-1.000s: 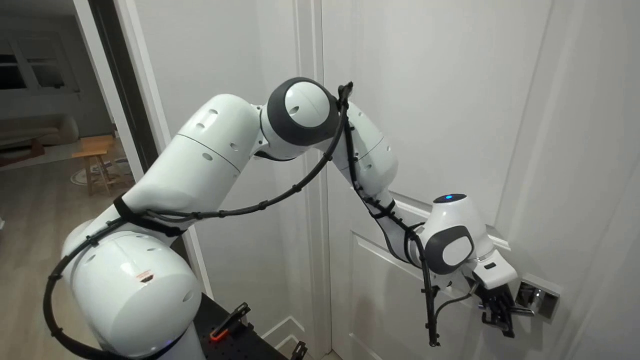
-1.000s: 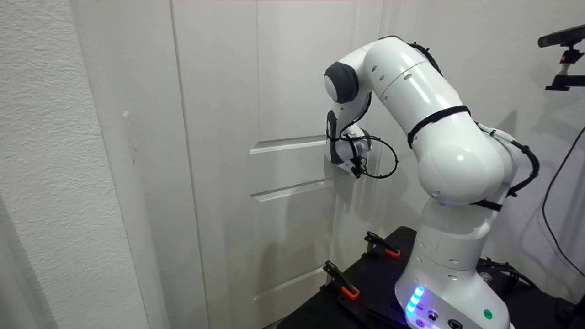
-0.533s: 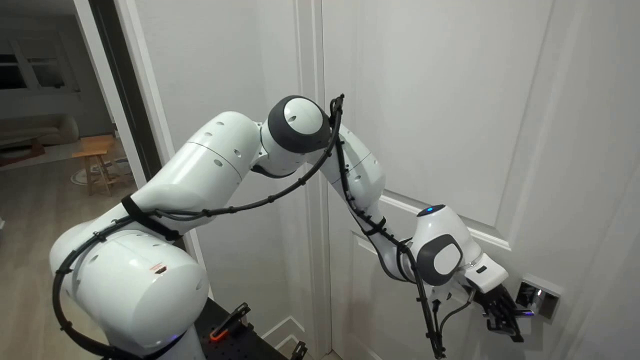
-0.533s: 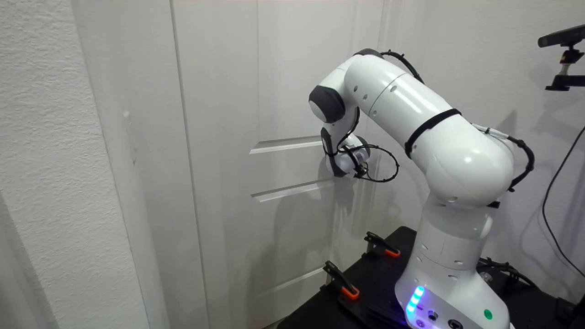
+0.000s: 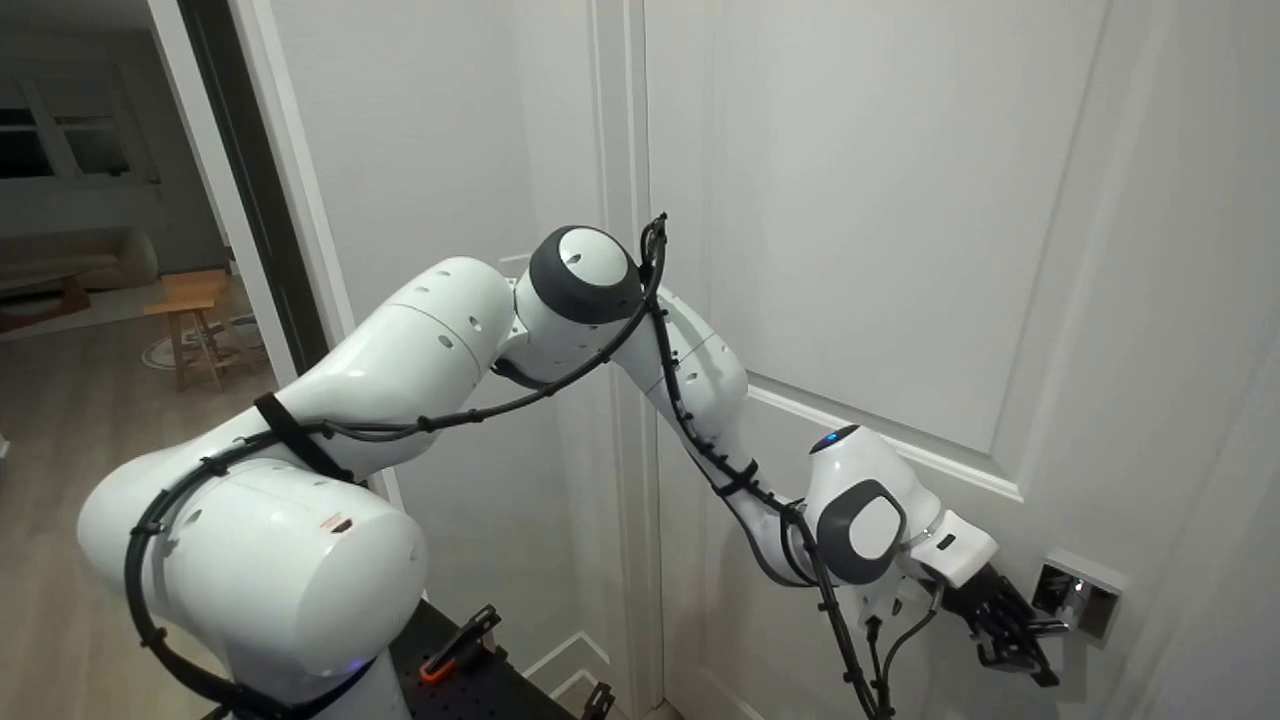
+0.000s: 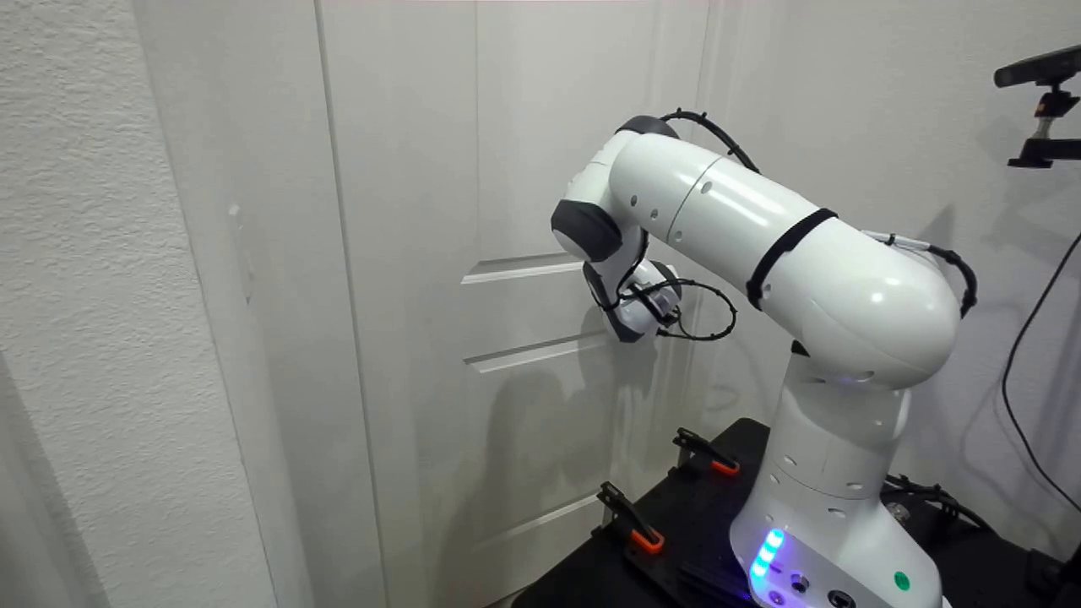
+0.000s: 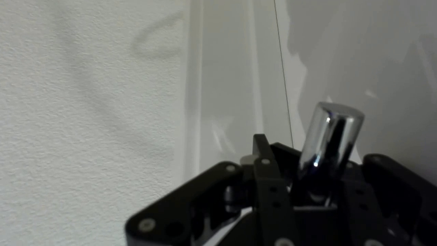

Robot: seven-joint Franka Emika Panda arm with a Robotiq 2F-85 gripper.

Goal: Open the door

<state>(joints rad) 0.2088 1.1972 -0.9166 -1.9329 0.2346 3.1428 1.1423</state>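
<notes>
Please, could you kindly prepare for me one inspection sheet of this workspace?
Surface: black tabletop, carrying the robot base.
Job's things: white panelled door, apparently shut; silver lever handle on a square plate.
Clutter: two clamps with orange-red parts at the tabletop's edge.
Gripper: lever handle between its fingers; whether they clamp it cannot be told.
Cables: dark cable strapped along the arm; thin black cable hanging before the wall.
Surroundings: wooden stool and sofa in the background; dark camera-like device.

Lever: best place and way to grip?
I'd take the lever itself, not its plate, coming from above with one jaw each side: it's slim, roughly cylindrical and juts clear of the plate. In the wrist view the claw straddles it.
</notes>
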